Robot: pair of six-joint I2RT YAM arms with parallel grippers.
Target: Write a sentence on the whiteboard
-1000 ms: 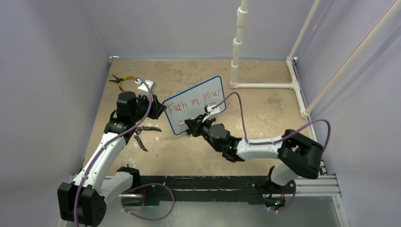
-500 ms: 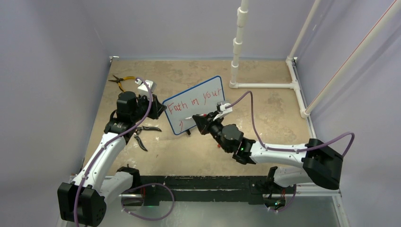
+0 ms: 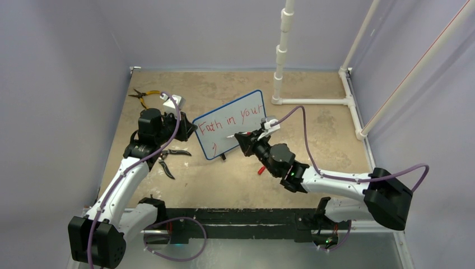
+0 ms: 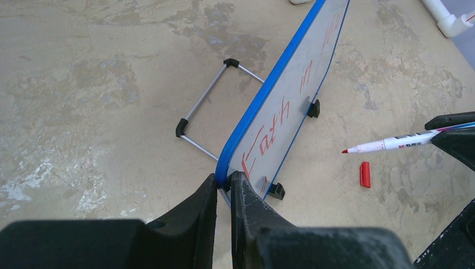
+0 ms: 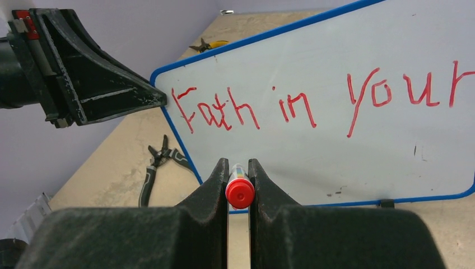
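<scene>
The blue-framed whiteboard (image 3: 240,130) stands tilted on the table. Its red sentence (image 3: 229,119) reads "Fath in your" (image 5: 302,103), with a short red stroke (image 3: 214,147) below it at the lower left. My left gripper (image 4: 224,180) is shut on the board's left edge (image 3: 190,128). My right gripper (image 5: 239,168) is shut on a red-ended marker (image 5: 240,190) in front of the board (image 3: 245,136). The marker (image 4: 392,143) points at the board's lower half, its red tip a little off the surface.
The marker's red cap (image 4: 365,174) lies on the table in front of the board. Black pliers (image 3: 168,159) lie left of the board, yellow pliers (image 3: 143,95) at the far left. A white pipe frame (image 3: 313,101) stands at the back right. A wire stand (image 4: 207,117) props the board from behind.
My right gripper has drawn back to the right from the board's lower left corner, uncovering the short red stroke and the cap on the table. The left arm and board have not moved.
</scene>
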